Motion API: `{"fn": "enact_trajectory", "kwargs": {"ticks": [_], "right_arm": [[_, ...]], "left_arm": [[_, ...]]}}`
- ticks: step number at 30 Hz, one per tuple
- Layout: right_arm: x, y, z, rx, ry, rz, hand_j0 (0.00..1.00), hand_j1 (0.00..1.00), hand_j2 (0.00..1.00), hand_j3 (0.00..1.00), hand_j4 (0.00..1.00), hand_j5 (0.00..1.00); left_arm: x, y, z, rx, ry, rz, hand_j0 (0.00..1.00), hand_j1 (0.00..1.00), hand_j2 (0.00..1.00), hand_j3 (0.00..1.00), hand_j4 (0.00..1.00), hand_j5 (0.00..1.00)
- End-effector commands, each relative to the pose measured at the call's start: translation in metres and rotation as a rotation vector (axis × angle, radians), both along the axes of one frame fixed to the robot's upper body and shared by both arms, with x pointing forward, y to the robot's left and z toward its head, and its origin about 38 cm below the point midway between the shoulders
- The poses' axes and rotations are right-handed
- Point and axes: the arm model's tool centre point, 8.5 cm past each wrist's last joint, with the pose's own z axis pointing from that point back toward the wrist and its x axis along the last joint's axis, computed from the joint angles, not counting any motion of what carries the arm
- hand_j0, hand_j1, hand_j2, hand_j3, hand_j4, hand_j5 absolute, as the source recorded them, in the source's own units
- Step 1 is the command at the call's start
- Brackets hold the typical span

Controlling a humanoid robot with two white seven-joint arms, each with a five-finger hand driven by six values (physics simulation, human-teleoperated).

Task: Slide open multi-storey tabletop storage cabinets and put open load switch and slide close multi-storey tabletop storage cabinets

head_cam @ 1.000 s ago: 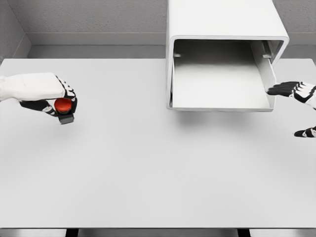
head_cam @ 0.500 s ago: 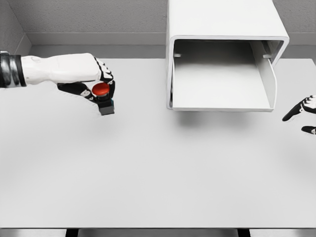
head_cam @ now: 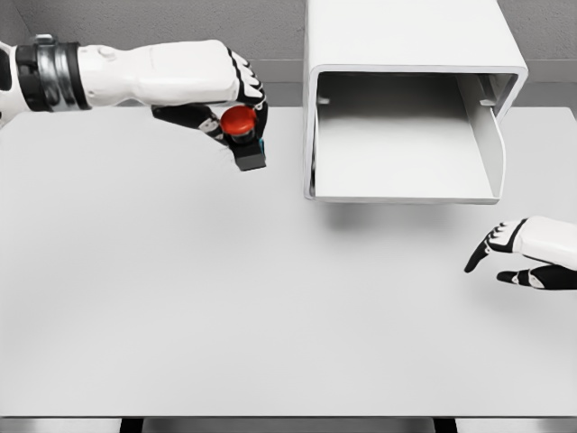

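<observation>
We note the left hand (head_cam: 230, 104) closed around the switch (head_cam: 242, 133), which hangs clear above the table (head_cam: 225, 298): red button toward the camera, dark body pointing down and right from the fingers. The cabinet (head_cam: 406, 54) stands at the far right, its drawer (head_cam: 406, 167) pulled out and, as far as we can see, holding nothing.

The relation that matters: the drawer lies directly to the right of the switch, near but not touching, and its left wall stands between the two. We judge the hand must lift over that wall and then lower into the tray; a straight sideways travel risks striking the wall or the cabinet shell above.

The left hand is the nearer, already carrying the load. The right hand (head_cam: 523, 255) hovers low at the right edge, fingers loosely spread and holding nothing, well clear of the drawer front. Closing is not yet done.
</observation>
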Motion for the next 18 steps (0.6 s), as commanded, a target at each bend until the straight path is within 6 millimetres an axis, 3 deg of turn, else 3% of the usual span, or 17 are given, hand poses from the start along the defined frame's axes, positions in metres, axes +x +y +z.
{"fn": "enact_trajectory", "kwargs": {"ticks": [1,6,8,12,15,18], "right_arm": [[0.0,0.001,0.0,0.005,0.005,0.0,0.62,0.62,0.62,0.62,0.62,0.62],[0.001,0.001,0.002,0.007,-0.002,-0.001,0.63,0.63,0.63,0.63,0.63,0.63],[0.001,0.001,0.002,0.007,-0.002,-0.001,0.64,0.64,0.64,0.64,0.64,0.64],[0.001,0.001,0.002,0.007,-0.002,-0.001,0.64,0.64,0.64,0.64,0.64,0.64],[0.001,0.001,0.002,0.007,-0.004,-0.001,0.64,0.64,0.64,0.64,0.64,0.64],[0.001,0.001,0.001,0.007,-0.001,0.0,0.64,0.64,0.64,0.64,0.64,0.64]], "left_arm": [[-0.001,-0.014,-0.001,-0.022,0.009,-0.029,0.38,0.38,0.38,0.38,0.38,0.38],[-0.004,-0.052,0.005,-0.034,-0.007,-0.108,0.38,0.38,0.38,0.38,0.38,0.38],[-0.006,-0.08,0.008,-0.024,-0.01,-0.163,0.38,0.38,0.38,0.38,0.38,0.38],[0.01,-0.101,0.011,-0.029,-0.002,-0.155,0.38,0.38,0.38,0.38,0.38,0.38],[0.029,-0.123,-0.002,-0.026,0.033,-0.123,0.38,0.38,0.38,0.38,0.38,0.38],[0.037,-0.146,-0.011,-0.009,0.039,-0.117,0.38,0.38,0.38,0.38,0.38,0.38]]}}
